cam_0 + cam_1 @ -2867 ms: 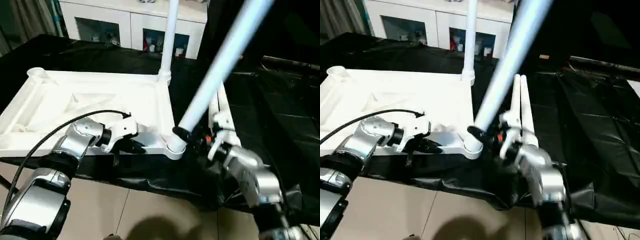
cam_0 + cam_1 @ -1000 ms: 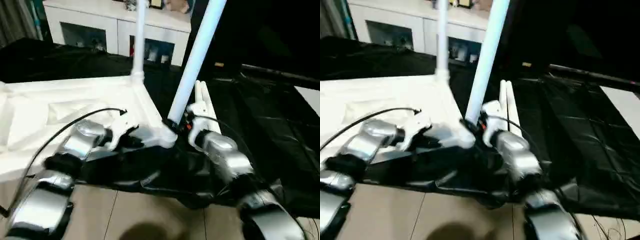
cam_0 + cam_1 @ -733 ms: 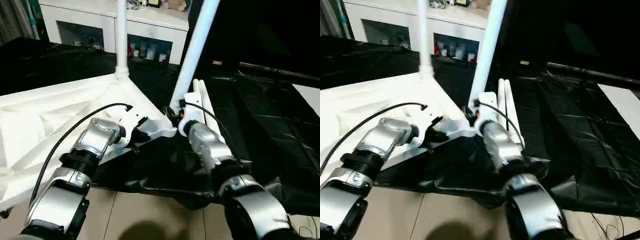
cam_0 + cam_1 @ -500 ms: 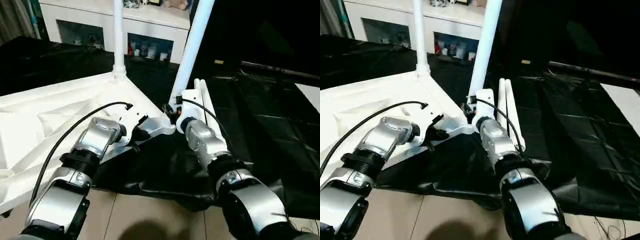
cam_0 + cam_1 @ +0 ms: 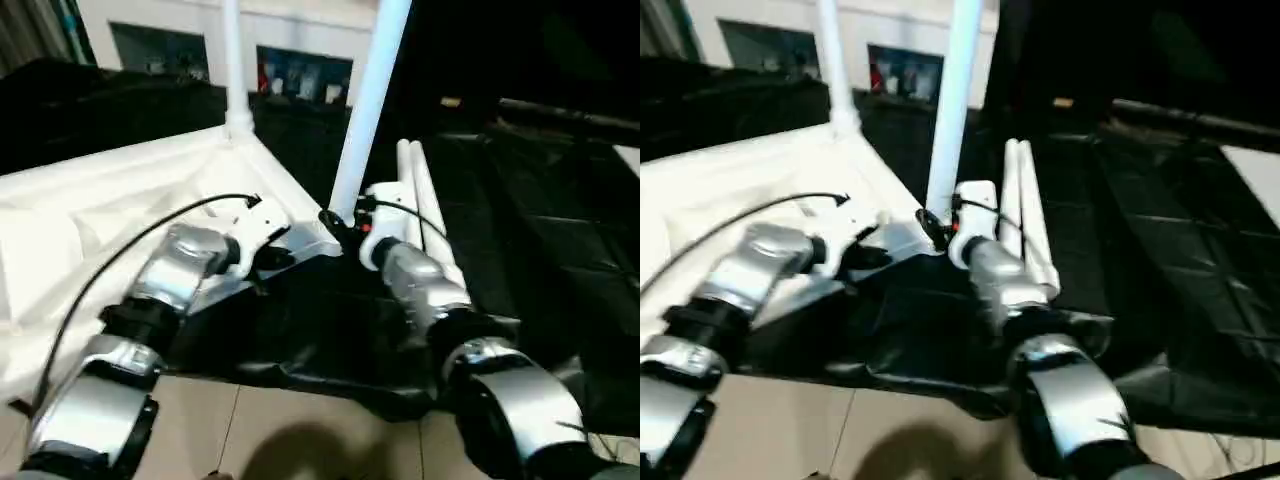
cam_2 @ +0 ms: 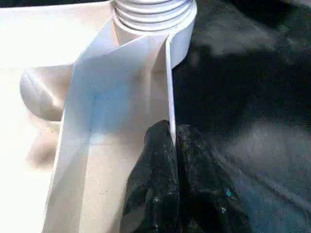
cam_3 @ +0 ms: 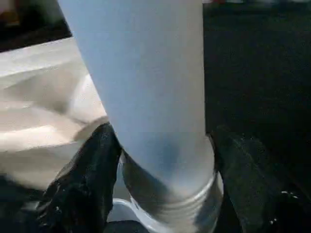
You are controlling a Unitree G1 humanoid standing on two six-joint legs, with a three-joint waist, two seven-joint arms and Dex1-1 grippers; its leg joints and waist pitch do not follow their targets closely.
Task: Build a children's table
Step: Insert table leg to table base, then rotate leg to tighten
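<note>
Our left gripper (image 6: pixel 172 160) pinches the tabletop (image 5: pixel 100 215) rim on the desk (image 5: pixel 560 230); our right gripper (image 7: pixel 160 170) straddles the near leg (image 5: pixel 365 110), fingers apart. If unseated in its socket, the leg could tip.

Both upright legs (image 5: pixel 368 105) cut off above.

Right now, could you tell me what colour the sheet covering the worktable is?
The sheet is black, clearest in the left eye view.
</note>
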